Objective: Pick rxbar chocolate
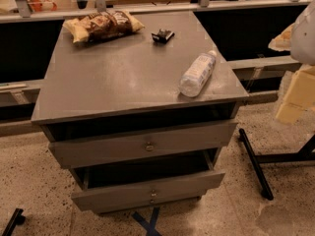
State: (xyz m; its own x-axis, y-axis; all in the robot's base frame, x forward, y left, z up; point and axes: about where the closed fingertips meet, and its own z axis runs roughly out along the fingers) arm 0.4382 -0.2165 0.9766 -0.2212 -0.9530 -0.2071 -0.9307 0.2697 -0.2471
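Note:
The rxbar chocolate (162,35) is a small black-wrapped bar lying flat near the far edge of the grey cabinet top (118,77), right of centre. My gripper (295,95) shows as pale cream and white parts at the right edge of the camera view. It is off the cabinet's right side, well to the right of the bar and nearer the camera. It holds nothing that I can see.
A yellow-brown chip bag (103,24) lies at the far left of the top. A clear plastic bottle (198,73) lies on its side near the right front corner. Two drawers (147,144) stand slightly open below. A black stand leg (253,163) lies on the floor at right.

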